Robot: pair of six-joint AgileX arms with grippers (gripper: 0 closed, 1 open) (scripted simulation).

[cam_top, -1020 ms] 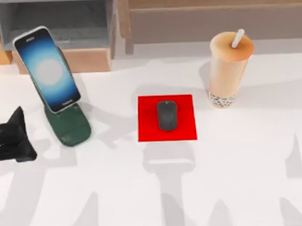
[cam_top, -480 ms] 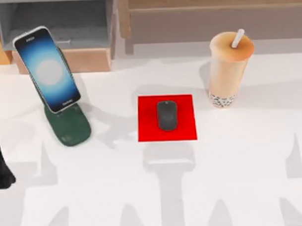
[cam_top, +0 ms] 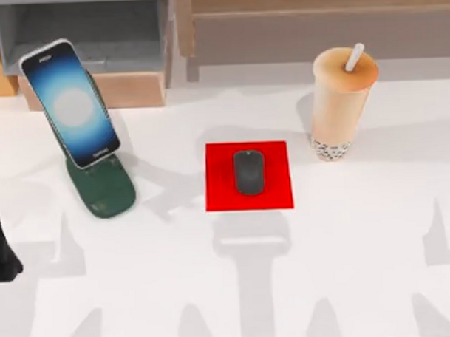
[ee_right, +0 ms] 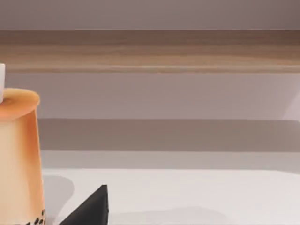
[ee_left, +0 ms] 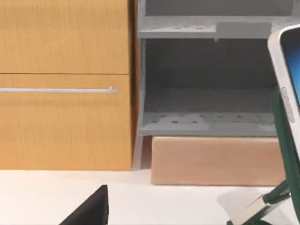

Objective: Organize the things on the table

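The silver smartphone (cam_top: 71, 103) with its glowing screen leans on a dark green stand (cam_top: 104, 189) at the back left of the table (cam_top: 361, 245). A dark grey mouse (cam_top: 249, 172) lies in the middle of a red mat (cam_top: 279, 195). At the back right stands the beige bubble-tea cup (cam_top: 339, 105) with a white straw (cam_top: 354, 57). My left gripper (cam_top: 0, 246) is at the table's left edge, well left of the stand. The left wrist view shows the phone's edge (ee_left: 285, 84). The right wrist view shows the cup (ee_right: 18, 154) and a black part of my right gripper (ee_right: 89, 208).
Along the back run a wooden drawer cabinet (ee_left: 65, 84), a grey open shelf (cam_top: 94, 32) on a wooden base (ee_left: 215, 159), and a long wooden ledge (cam_top: 316, 17). White tabletop stretches across the whole front.
The left arm has drawn back from beside the stand to the table's left edge. Phone, mouse and cup have not moved.
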